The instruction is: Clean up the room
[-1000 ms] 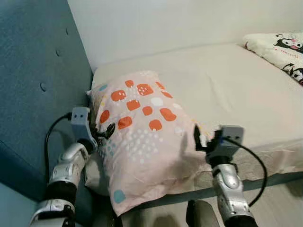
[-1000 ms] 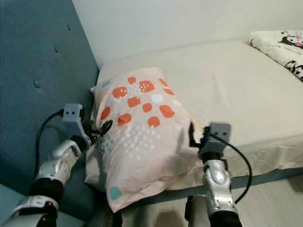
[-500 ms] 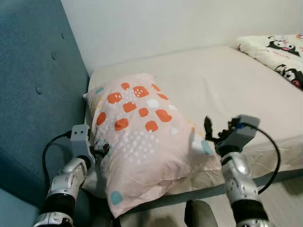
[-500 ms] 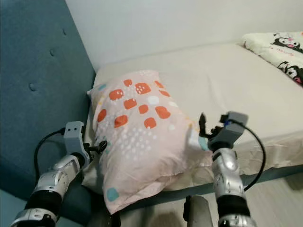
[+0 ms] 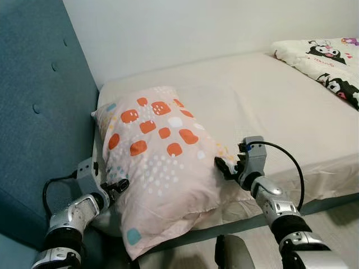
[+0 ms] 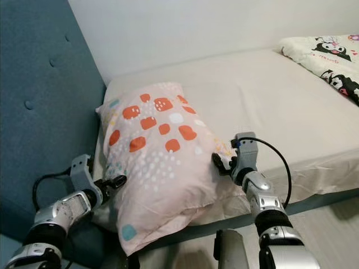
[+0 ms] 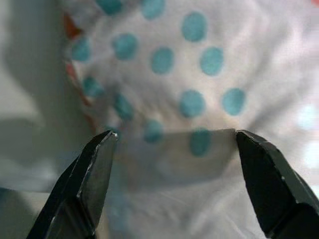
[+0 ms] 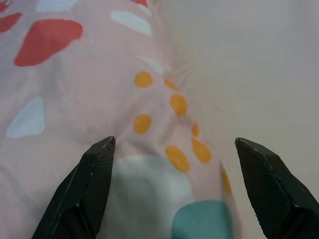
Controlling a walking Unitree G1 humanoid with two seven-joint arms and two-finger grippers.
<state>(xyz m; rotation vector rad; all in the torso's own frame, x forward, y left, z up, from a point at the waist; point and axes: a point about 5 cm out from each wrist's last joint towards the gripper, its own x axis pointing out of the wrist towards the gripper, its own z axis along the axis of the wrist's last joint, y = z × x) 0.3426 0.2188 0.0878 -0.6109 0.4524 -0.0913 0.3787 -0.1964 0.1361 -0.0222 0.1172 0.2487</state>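
Observation:
A pink pillow with orange, white and teal spots lies on the bed, its head end against the headboard and its near end hanging over the bed's front edge. My left gripper stands open at the pillow's lower left side, and its wrist view has teal-dotted fabric right between the fingers. My right gripper is open at the pillow's right edge, where pillow meets the beige sheet. Neither gripper holds anything.
A teal padded headboard rises on the left, close to my left arm. A white wall runs behind the bed. A cartoon-print blanket lies at the far right. The bed's front edge drops to the floor beside my right arm.
The camera has shifted a little. My left gripper has dropped lower along the pillow's left side. My right gripper moved in from the right and down to the pillow's right edge.

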